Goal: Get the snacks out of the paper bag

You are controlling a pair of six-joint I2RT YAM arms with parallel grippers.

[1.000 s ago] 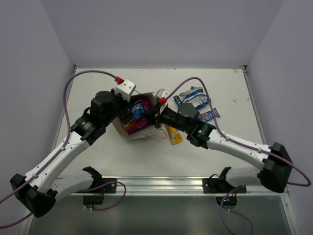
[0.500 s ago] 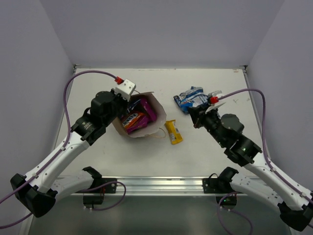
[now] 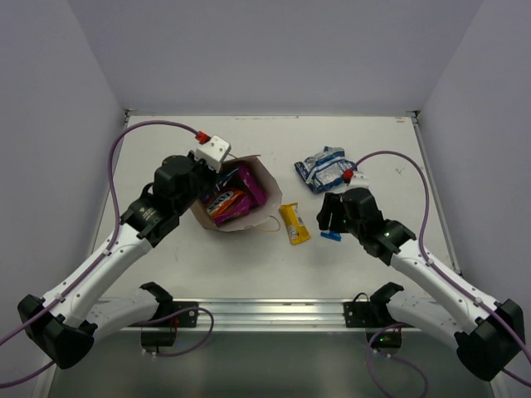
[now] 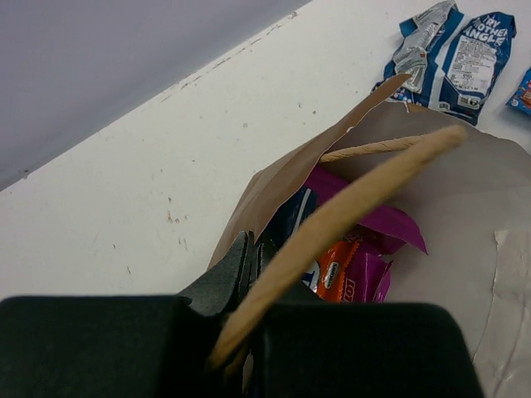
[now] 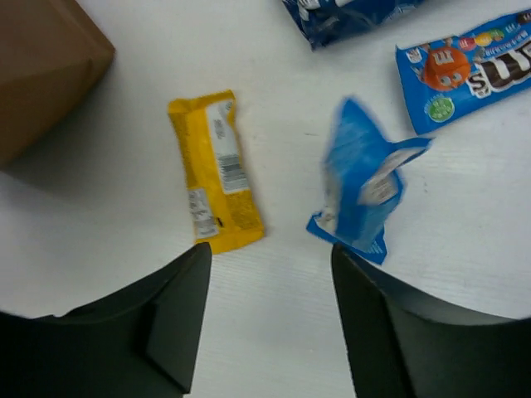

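Observation:
The brown paper bag lies tipped on the table with its mouth facing up-right. Magenta pouches and an orange-red packet show inside it. My left gripper is shut on the bag's rim, and a pale handle crosses over the jaws. My right gripper hangs open over the table. A small blue packet sits free just beyond its right finger. The yellow bar lies beyond its left finger. A blue bar and a blue-white packet rest further back.
White walls close the table in on the left, back and right. The right arm's purple cable arcs over the right side of the table. A metal rail runs along the near edge.
My right gripper left the bag's mouth, swung right, then came back down beside the yellow bar. It opened and let go of the small blue packet. The left gripper and bag stayed put.

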